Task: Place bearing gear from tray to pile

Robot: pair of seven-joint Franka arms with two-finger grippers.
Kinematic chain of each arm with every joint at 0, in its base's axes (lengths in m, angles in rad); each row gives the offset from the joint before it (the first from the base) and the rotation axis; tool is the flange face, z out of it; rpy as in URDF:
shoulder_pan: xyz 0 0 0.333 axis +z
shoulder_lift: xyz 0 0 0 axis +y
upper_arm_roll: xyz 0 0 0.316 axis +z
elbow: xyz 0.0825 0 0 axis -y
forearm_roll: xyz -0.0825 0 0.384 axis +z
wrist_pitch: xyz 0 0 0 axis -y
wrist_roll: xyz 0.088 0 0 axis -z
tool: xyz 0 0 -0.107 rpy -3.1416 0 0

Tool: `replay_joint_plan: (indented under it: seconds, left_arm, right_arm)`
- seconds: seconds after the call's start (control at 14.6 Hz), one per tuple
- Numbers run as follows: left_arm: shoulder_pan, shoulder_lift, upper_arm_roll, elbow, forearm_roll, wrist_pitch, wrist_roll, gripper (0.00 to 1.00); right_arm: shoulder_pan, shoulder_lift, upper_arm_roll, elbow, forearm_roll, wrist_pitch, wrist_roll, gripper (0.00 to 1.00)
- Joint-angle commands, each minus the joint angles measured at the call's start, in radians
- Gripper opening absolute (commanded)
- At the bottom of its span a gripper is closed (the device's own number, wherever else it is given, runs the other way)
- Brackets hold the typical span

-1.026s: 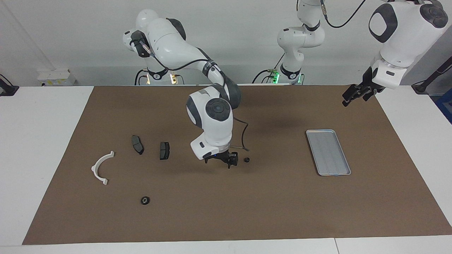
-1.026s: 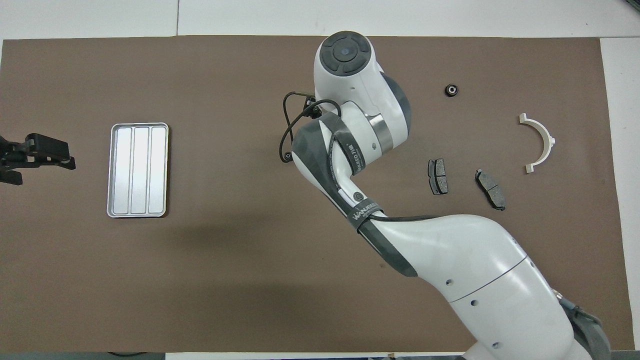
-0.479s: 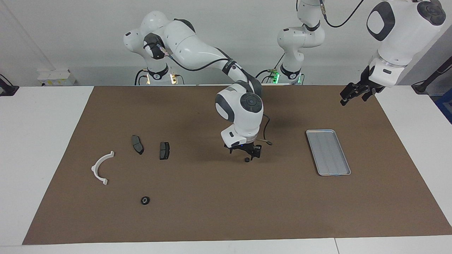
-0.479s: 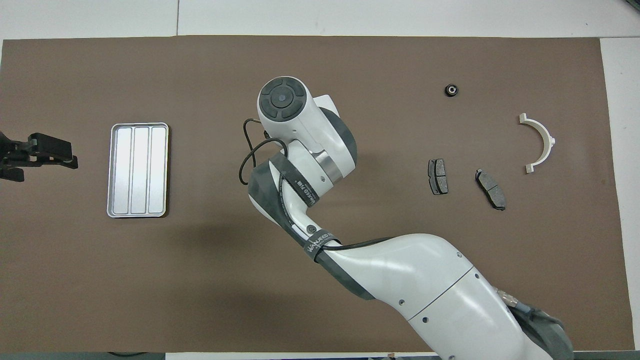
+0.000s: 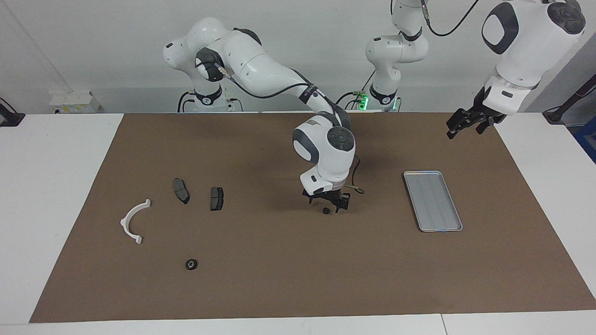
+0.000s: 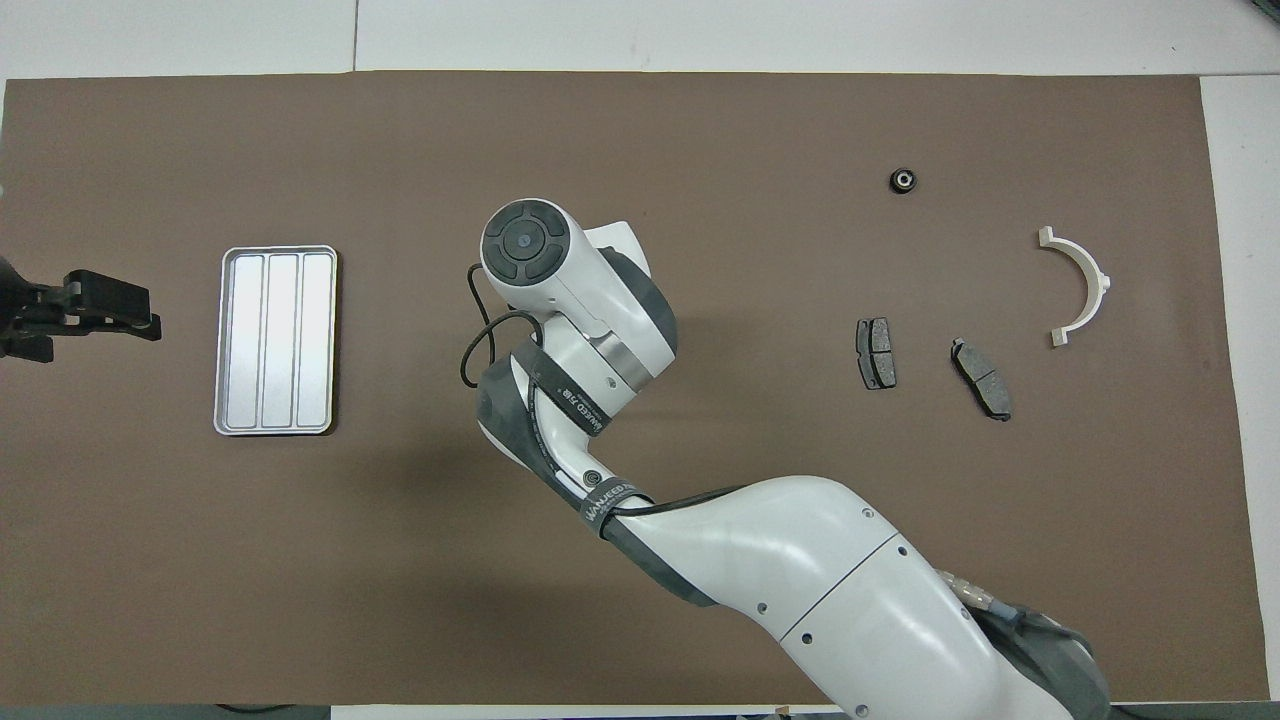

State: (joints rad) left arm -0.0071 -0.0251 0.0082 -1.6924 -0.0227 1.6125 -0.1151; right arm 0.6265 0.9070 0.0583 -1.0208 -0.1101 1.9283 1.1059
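Hovering over a small black bearing (image 5: 326, 211), the right claw (image 5: 329, 203) stands apart; strap lettering stays unreadable.

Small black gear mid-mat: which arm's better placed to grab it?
Right. Its tool, open, hangs directly over the small black gear on the mat. The left tool, open, waits near the mat's edge by the tray.

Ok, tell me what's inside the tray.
Nothing shows in the tray: only its bare ridged floor, uncovered in both views. A small bearing gear lies on the mat under the open right gripper. The open left gripper waits off the tray's end.
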Motion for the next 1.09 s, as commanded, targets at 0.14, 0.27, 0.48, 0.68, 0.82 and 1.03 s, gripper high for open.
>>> replay_joint_plan:
  seconds: [0.14,0.27,0.48,0.68,0.82,1.03]
  left_arm:
    - [-0.001,-0.018,0.002,-0.013,0.0,-0.005,0.006,1.0]
    - [-0.001,-0.021,0.003,-0.021,0.0,-0.005,0.014,1.0]
    - [-0.001,-0.015,0.016,0.0,-0.006,-0.037,0.017,1.0]
    - [-0.001,-0.016,0.007,0.0,-0.006,-0.034,0.012,1.0]
    - [-0.001,-0.016,0.006,-0.003,-0.006,-0.029,0.009,1.0]
    - [-0.001,-0.016,0.003,-0.003,-0.006,-0.026,0.008,1.0]
  right_arm:
    - [0.012,0.023,0.001,-0.004,-0.034,0.038,0.046,0.92]
    - [0.012,0.027,0.001,-0.005,-0.034,0.049,0.048,0.86]
    - [0.01,0.03,0.001,-0.007,-0.036,0.049,0.048,0.75]
    - [0.01,0.029,0.001,-0.005,-0.036,0.051,0.046,0.53]
    - [0.01,0.029,0.001,-0.005,-0.034,0.052,0.045,0.36]
    - [0.009,0.027,0.0,-0.005,-0.037,0.051,0.031,0.07]
